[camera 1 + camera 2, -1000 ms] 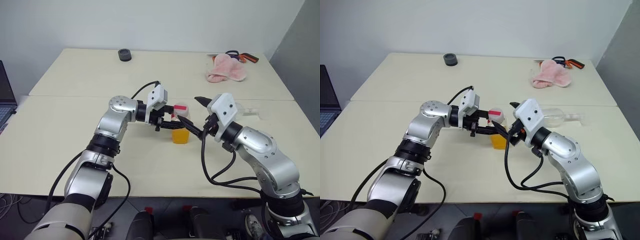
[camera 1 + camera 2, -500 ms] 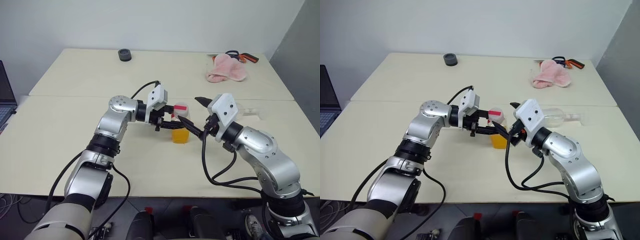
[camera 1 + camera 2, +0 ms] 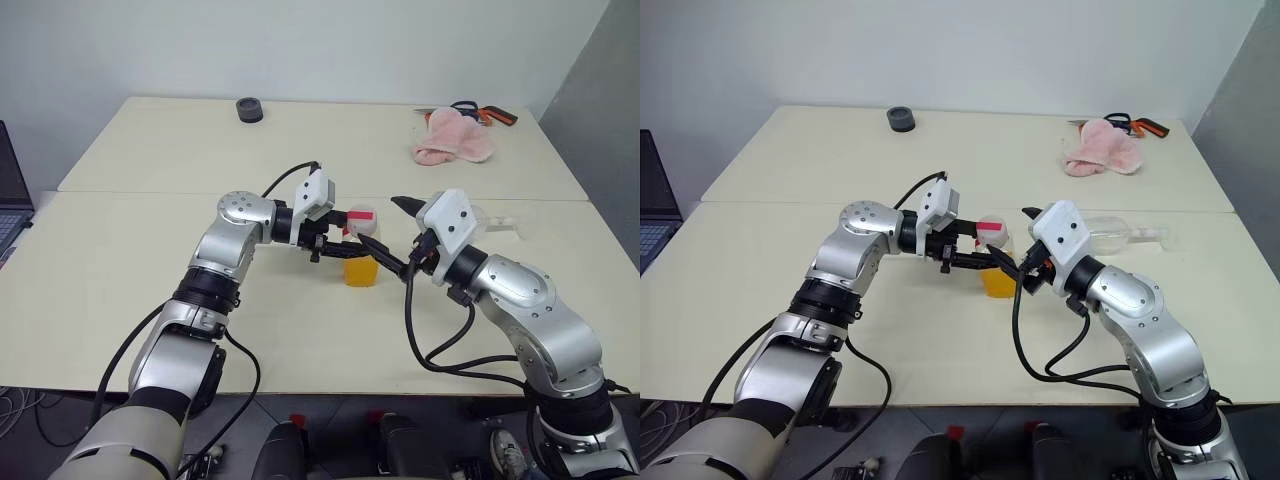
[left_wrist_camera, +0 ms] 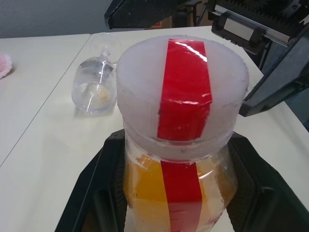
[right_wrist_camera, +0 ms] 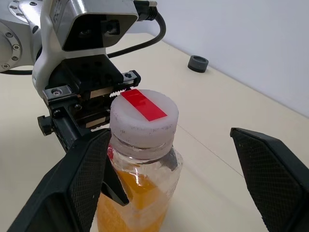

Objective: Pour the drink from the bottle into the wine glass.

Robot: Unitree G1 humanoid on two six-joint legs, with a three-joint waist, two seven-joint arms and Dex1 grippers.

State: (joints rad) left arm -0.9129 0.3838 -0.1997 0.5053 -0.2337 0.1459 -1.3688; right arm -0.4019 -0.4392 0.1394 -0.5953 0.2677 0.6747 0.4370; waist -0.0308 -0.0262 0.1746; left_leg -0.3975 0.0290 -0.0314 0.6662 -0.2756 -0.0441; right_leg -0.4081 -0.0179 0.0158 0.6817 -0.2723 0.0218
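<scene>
L claw (image 3: 340, 243) is pinched on the bottle (image 3: 360, 262), gripping just under the white cap (image 5: 144, 116), w/ the bottle upright on the desk (image 3: 120, 270), base down, near the seam between the two desk halves. Drink (image 3: 360, 271) fills approx the lower half; red strip (image 4: 184, 87) runs across the cap top and down the side, facing the L wrist cam. R claw (image 3: 396, 232) is spread wide, nothing in it, jaw tips just short of the cap w/o touching it — the R wrist view looks down on the cap from slightly above, close by the left jaw w/ a wide gap only on the right. Key relation: the bottle's long axis is vertical and the cap sits just beyond the tips of the R claw's open jaws, nearer one of them, so the R arm is the one placed to take the cap while the L steadies the body. Judgement: the step in hand looks like uncapping; cap is on, so no pouring yet. Wine glass (image 3: 495, 222) lies on its side on the desk beyond and to the R of the R arm, well apart from the bottle, foot pointing away to the R; it'd need standing up before any pour. Risk, as I read it: a squeeze on the soft plastic could tip or slop the drink once the cap is off.
</scene>
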